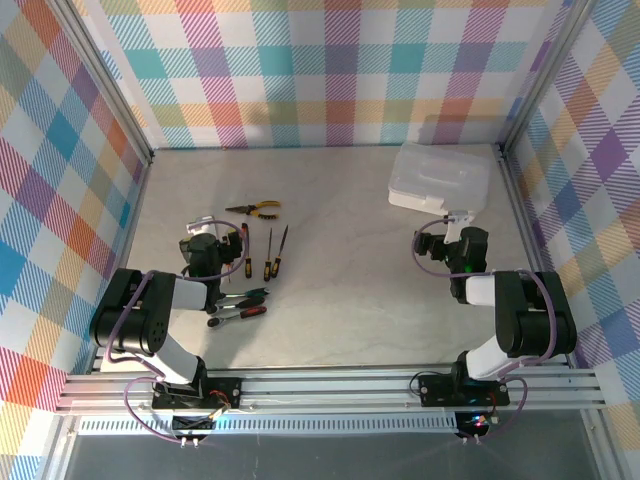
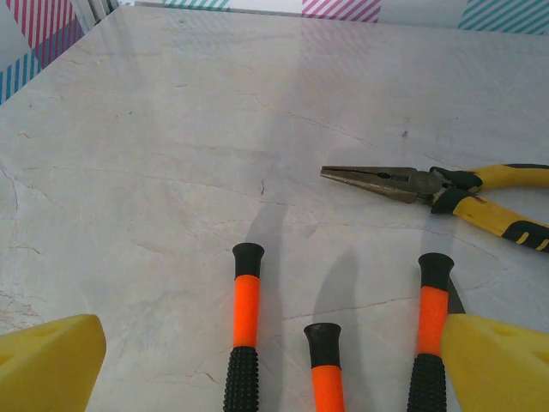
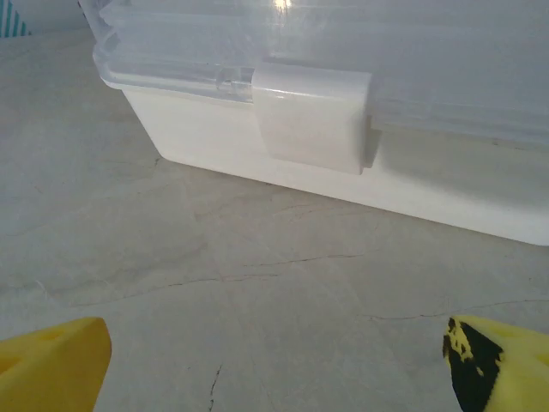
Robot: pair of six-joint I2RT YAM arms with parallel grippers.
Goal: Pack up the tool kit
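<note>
Case [image 1: 440,178] near right wall [image 1: 585,150] (open tabletop [image 1: 350,260] separates tools [image 1: 250,262]).

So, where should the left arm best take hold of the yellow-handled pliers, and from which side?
Probably from straight above, across both yellow handles just behind the pivot. The pliers lie flat on the table, clear of the orange screwdrivers, so only a top approach gets a grip around them. The handles splay further out, and the tapered nose is thin and may slip.
</note>
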